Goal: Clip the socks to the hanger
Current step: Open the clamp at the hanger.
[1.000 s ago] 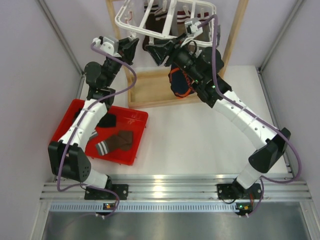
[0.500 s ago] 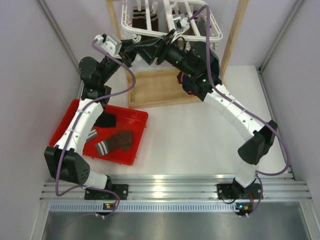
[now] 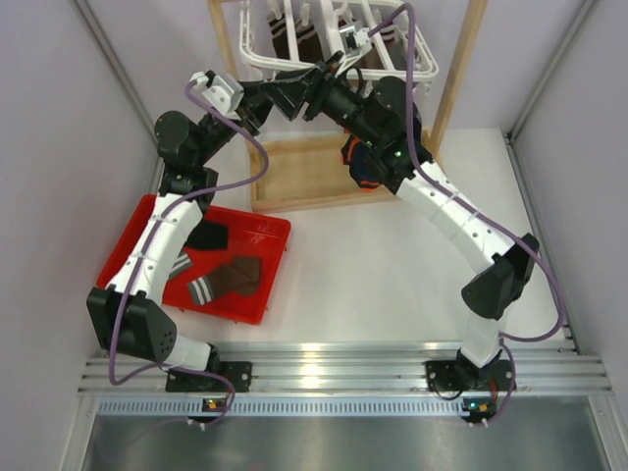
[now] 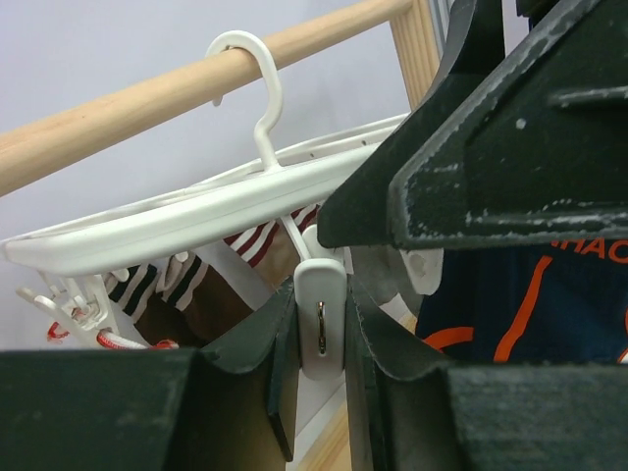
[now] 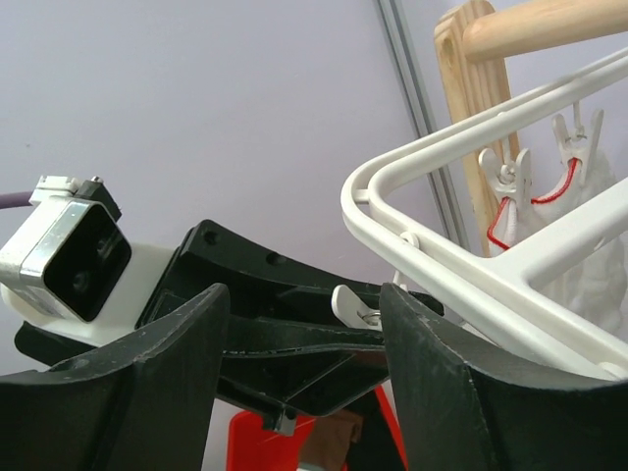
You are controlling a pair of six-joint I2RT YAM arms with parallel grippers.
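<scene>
The white hanger (image 3: pixel 257 65) hangs by its hook from the wooden frame's top bar (image 4: pixel 147 98). Brown socks with striped cuffs (image 3: pixel 294 41) hang clipped under it. My left gripper (image 3: pixel 280 98) is shut on one white clip (image 4: pixel 321 324) at the hanger's near rim (image 4: pixel 196 211). My right gripper (image 3: pixel 297 91) is open and empty, its fingers (image 5: pixel 157 392) straddling the left gripper's fingers (image 5: pixel 275 294) just below the rim (image 5: pixel 461 235); the clip (image 5: pixel 355 304) shows between them. More socks (image 3: pixel 231 280) lie in the red bin.
The red bin (image 3: pixel 270 228) sits at the left of the table. The wooden frame's base (image 3: pixel 304 172) and posts (image 3: pixel 459 69) stand at the back. Navy fabric with orange trim (image 3: pixel 365 162) hangs behind my right arm.
My right gripper has swung up and left until it straddles the left gripper at the hanger's rim. The hanger has turned and shifted a little right. My left gripper has stayed shut on the clip.
</scene>
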